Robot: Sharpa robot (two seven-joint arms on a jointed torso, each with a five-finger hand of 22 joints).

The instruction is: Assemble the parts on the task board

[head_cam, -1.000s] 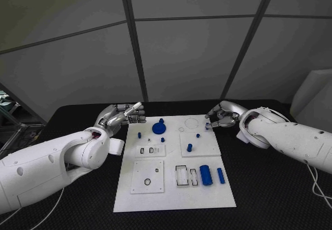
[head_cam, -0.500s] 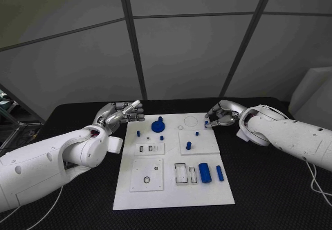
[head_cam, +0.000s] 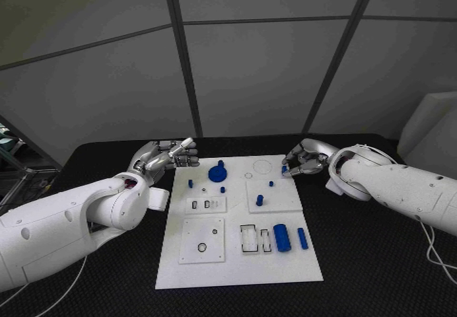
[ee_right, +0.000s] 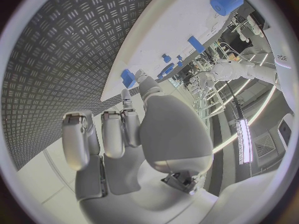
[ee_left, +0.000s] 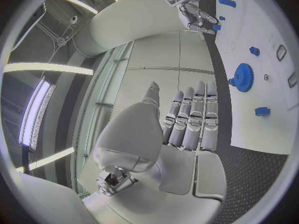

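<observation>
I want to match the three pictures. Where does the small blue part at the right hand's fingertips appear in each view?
Head view: small blue part at the task board's far right edge.
Left wrist view: small blue part across the board, beside the other arm's fingertips.
Right wrist view: small blue part at the board's edge, by the thumb tip.
Shared landmark: the right hand.

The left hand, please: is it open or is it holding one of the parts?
Open. The left hand hangs beside the task board's far left corner with fingers straight and nothing in them.
</observation>
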